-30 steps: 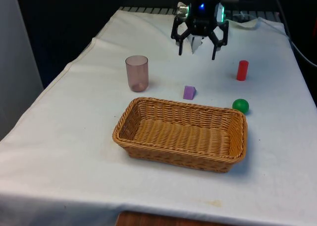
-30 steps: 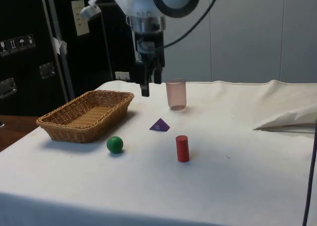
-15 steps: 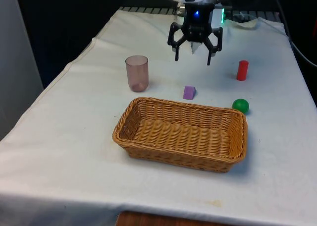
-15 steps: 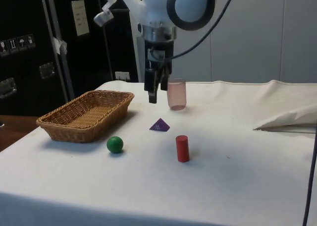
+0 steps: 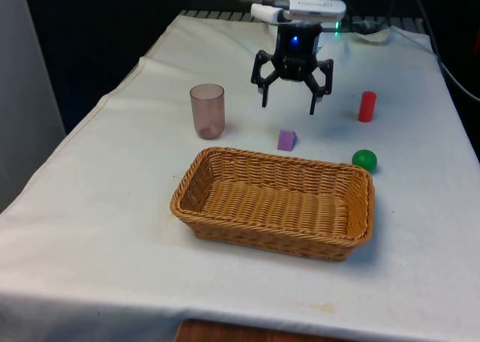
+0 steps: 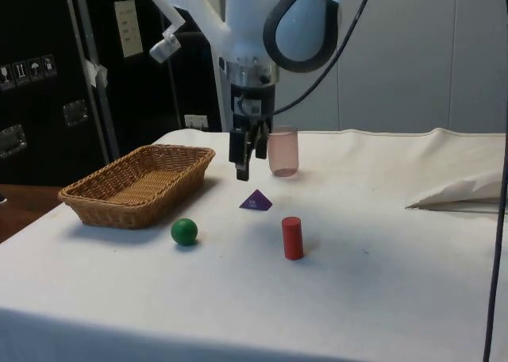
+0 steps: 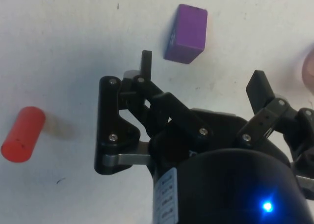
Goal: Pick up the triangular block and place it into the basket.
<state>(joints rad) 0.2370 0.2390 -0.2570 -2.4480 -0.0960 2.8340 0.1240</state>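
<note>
Above the counter (image 5: 112,177) my fingers (image 5: 262,94) hang spread wide and empty over the purple block (image 5: 286,139), so next I'd drop straight down and pinch it for the basket (image 5: 225,233).

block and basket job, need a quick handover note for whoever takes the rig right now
Gripper: open, empty, hanging right above the block, not touching it.
Block: purple, on the cloth under the gripper, near the basket's far rim.
Basket: holds nothing.
Also on the table: cup, red cylinder, green ball.
Done: approach only; no grasp yet.
Left: descend over the block, close on it, lift, carry it over the basket, release.
</note>
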